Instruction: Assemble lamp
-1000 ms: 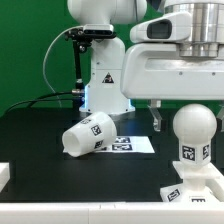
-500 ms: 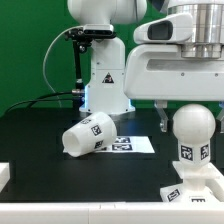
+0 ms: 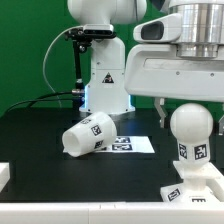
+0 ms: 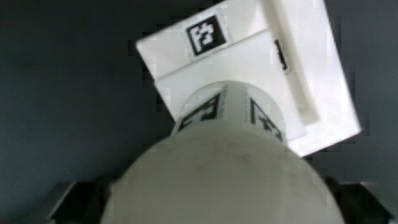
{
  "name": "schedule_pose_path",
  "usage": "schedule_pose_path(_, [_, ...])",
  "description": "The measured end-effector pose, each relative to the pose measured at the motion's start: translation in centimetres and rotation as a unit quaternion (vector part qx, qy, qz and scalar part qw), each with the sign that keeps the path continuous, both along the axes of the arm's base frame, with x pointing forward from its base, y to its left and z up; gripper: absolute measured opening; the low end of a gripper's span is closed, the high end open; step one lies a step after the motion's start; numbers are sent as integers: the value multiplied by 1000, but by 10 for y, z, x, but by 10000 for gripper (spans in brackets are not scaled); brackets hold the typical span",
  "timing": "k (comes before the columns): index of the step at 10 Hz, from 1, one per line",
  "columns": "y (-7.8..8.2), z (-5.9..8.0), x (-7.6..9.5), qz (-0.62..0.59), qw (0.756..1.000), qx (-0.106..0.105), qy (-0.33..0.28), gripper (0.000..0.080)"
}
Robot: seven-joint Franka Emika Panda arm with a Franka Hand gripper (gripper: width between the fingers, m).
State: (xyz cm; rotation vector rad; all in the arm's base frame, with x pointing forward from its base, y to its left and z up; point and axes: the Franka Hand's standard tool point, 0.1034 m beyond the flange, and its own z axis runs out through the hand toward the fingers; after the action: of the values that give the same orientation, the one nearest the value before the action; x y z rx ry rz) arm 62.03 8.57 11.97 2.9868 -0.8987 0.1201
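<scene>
The white bulb stands upright with its tagged neck on the lamp base at the exterior view's lower right. My gripper reaches down from above with a finger on each side of the round head, shut on it. In the wrist view the bulb fills the foreground between the dark fingers, with the flat tagged base beneath it. The tapered shade lies on its side at the middle of the table, apart from the gripper.
The marker board lies flat just behind the shade. The robot's white body stands at the back with a black cable trailing to the exterior view's left. A white edge piece sits at the lower left.
The bulb and gripper have turned slightly, and the tag on the bulb's neck has turned a little. The shade has not moved.
</scene>
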Motion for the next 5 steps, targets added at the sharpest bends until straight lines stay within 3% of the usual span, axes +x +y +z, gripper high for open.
schedule_pose_path(2, [2, 0, -3, -146, 989, 12, 8, 576])
schedule_pose_path(5, [8, -3, 0, -364, 929, 58, -9, 576])
